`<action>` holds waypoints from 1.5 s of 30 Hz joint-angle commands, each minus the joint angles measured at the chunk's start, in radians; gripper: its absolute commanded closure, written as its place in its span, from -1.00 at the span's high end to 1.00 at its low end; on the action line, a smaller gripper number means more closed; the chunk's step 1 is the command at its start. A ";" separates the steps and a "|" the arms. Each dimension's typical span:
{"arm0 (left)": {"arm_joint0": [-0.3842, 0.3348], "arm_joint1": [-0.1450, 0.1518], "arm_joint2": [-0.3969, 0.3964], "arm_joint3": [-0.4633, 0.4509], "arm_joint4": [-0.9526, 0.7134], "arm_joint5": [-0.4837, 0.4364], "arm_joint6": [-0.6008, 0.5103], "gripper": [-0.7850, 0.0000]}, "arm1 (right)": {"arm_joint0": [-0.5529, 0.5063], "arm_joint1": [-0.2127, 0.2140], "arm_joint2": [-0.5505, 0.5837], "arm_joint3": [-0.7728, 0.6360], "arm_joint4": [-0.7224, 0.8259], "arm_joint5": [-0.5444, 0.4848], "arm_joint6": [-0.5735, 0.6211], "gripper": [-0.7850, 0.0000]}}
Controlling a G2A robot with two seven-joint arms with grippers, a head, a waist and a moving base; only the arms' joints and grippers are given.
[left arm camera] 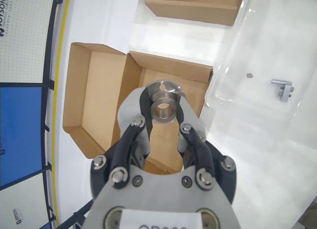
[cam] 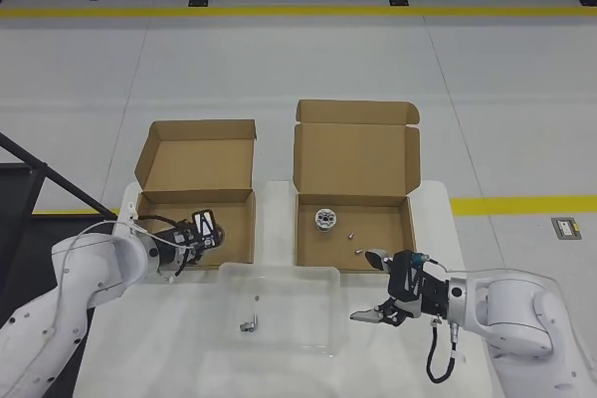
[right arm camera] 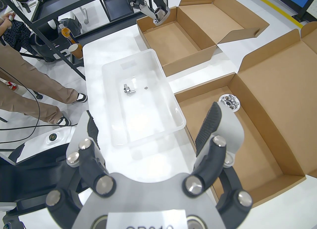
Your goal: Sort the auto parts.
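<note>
Top view has the left gripper (cam: 207,232) hanging over the open brown cardboard box (cam: 237,214) at the counter's far-left corner. Its fingers are clamped on a silver metal bushing with a wide round flange (left arm camera: 171,116), held above the box floor and not touching it. The floor looks bare wherever the arm does not cover it. The right gripper (cam: 371,288) sits over the white counter (cam: 438,204) near its front edge, between the end of the clear plastic tray (cam: 279,269) and the front wall of the second open brown cardboard box (cam: 378,244), fingers spread wide with nothing between them. That box, toward the far edge and right of centre, already holds a round silver toothed part (cam: 325,218) and two tiny metal screws (cam: 349,236) lying apart from each other. The tray, along the front edge at the middle, contains a small grey metal bracket with bolts (cam: 248,323) and, just beside it, a tiny dark speck (right arm camera: 146,88) too small to identify. By my reading the sorting is well advanced: the right-hand box has its pieces, the bushing needs only to be set down, and the bracket, perhaps with the speck, is what the tray has yet to give up.
</note>
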 commanded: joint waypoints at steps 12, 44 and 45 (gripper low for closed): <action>-0.017 -0.015 0.023 0.129 -0.003 0.031 -0.005 -1.00 | 0.000 0.000 0.000 0.000 0.000 0.000 0.000 1.00; -0.524 -0.303 0.417 1.062 0.220 -0.073 0.199 -1.00 | 0.000 0.000 0.000 0.000 0.000 0.000 0.000 1.00; -0.528 -0.312 0.424 1.078 0.226 -0.067 0.198 -1.00 | 0.000 0.000 0.000 0.000 0.000 0.000 0.000 1.00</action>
